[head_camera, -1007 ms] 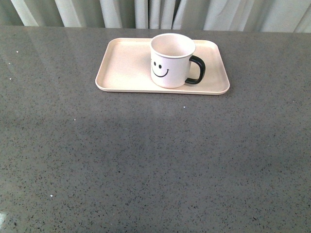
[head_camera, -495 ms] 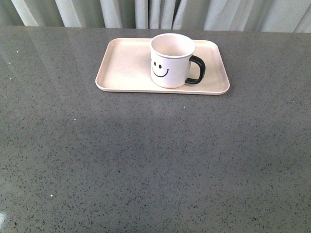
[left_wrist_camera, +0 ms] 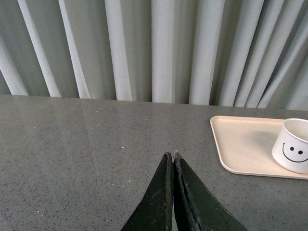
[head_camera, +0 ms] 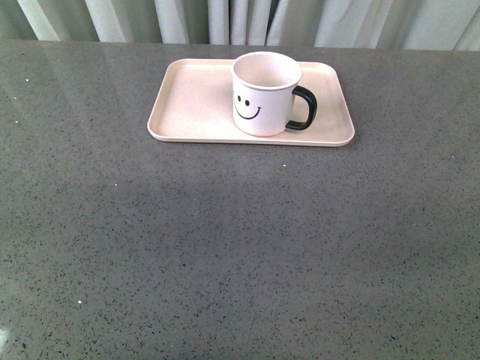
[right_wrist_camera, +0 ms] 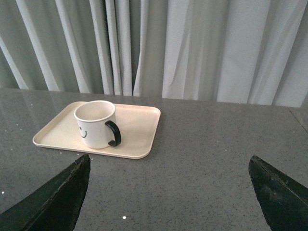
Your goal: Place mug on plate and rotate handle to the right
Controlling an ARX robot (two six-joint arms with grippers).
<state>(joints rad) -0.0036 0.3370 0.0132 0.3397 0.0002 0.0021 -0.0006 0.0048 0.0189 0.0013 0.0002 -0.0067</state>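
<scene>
The white mug (head_camera: 264,94) with a black smiley face stands upright on the pale pink-cream plate (head_camera: 191,105) at the far middle of the table. Its black handle (head_camera: 305,109) points right. Neither arm shows in the front view. In the left wrist view my left gripper (left_wrist_camera: 172,156) is shut and empty, well to the left of the plate (left_wrist_camera: 240,144) and mug (left_wrist_camera: 293,151). In the right wrist view my right gripper (right_wrist_camera: 169,163) is open and empty, back from the mug (right_wrist_camera: 95,124), handle (right_wrist_camera: 114,133) and plate (right_wrist_camera: 139,130).
The table is a grey speckled stone top (head_camera: 240,247). Pale pleated curtains (head_camera: 225,19) hang right behind its far edge.
</scene>
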